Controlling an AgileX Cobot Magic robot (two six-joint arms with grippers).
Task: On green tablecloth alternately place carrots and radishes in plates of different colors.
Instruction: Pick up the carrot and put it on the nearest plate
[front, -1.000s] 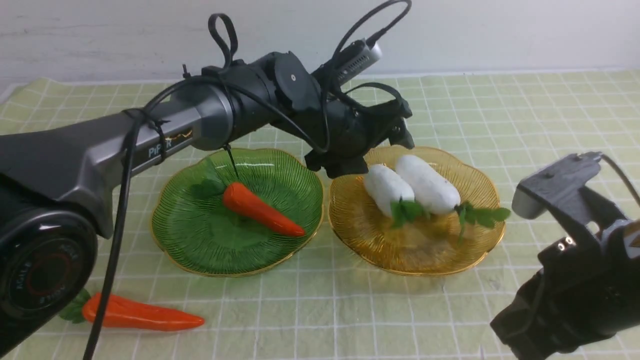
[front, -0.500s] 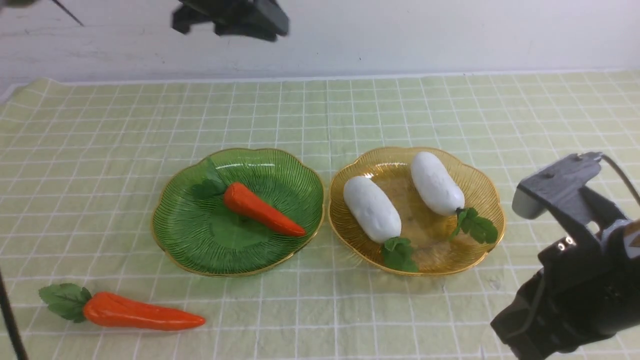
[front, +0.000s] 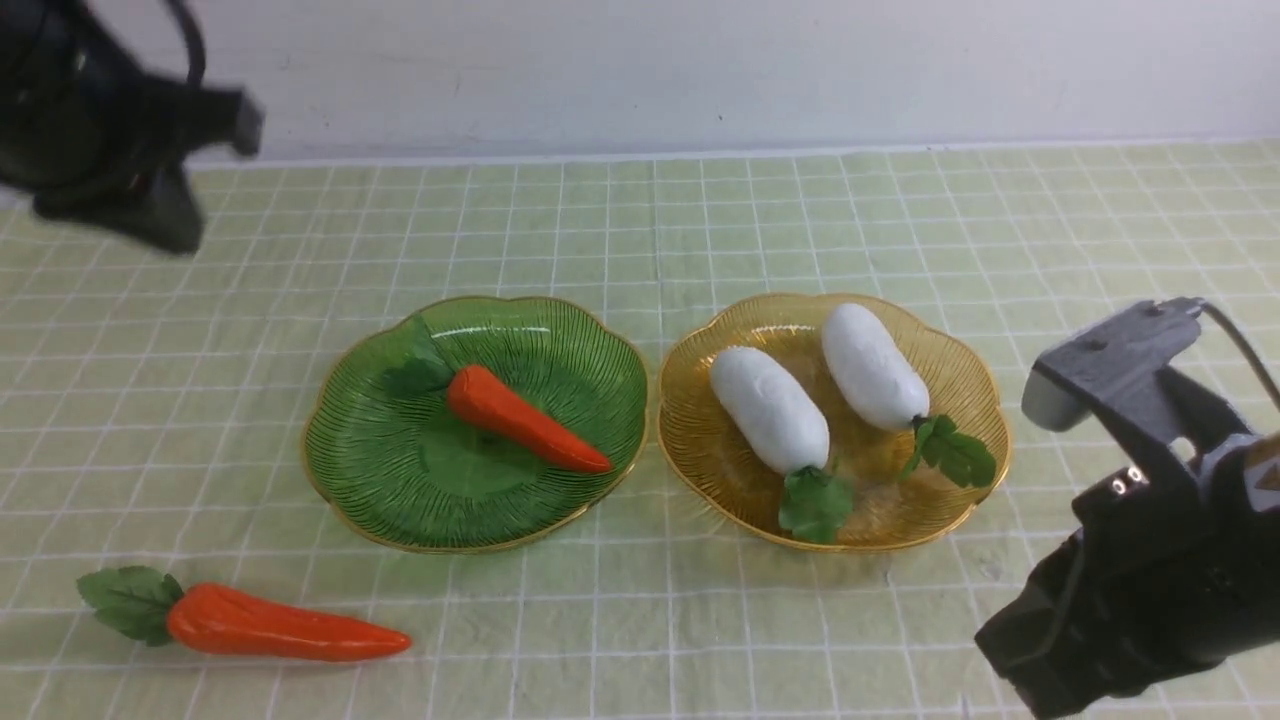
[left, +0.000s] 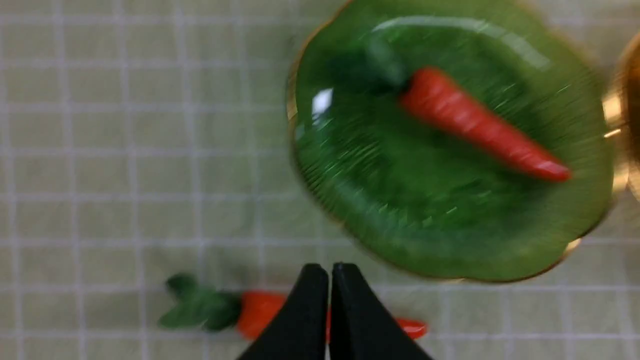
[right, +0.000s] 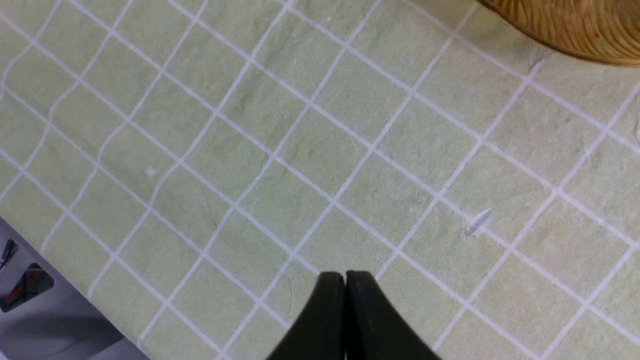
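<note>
A: So, how are the grippers standing?
B: The left gripper (left: 330, 267) is hovering over the green tablecloth (front: 700, 220), fully closed and holding nothing. The right gripper (right: 345, 276) is also closed, empty.
A: And the vegetables?
B: One carrot (front: 525, 432) is lying in the green plate (front: 335, 480), the other carrot (front: 285, 635) on the cloth. The left radish (front: 770, 410) and the right radish (front: 872, 366) are lying in the amber plate (front: 690, 470).

Blurred green plate (left: 400, 215), cropped amber plate (right: 575, 30)
</note>
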